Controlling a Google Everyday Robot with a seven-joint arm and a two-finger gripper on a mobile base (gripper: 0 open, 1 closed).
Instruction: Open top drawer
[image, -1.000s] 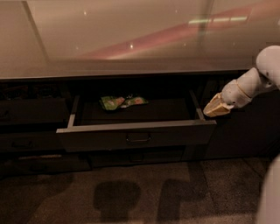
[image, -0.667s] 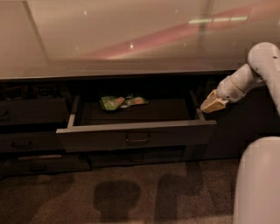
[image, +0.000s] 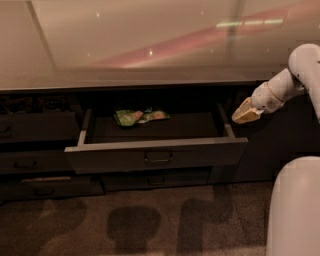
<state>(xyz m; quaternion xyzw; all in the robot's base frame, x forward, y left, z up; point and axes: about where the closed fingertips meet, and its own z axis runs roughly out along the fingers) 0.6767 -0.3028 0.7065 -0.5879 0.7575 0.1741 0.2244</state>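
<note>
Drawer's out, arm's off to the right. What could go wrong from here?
The gripper sits close beside the top drawer's right side wall; a leftward swing could clip it and jolt the drawer. The drawer front juts out over the floor, so driving forward could ram it shut.

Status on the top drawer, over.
Wide dark grey top drawer open, green packet inside. Gripper at its right front corner, off handle. Nothing blocking.
</note>
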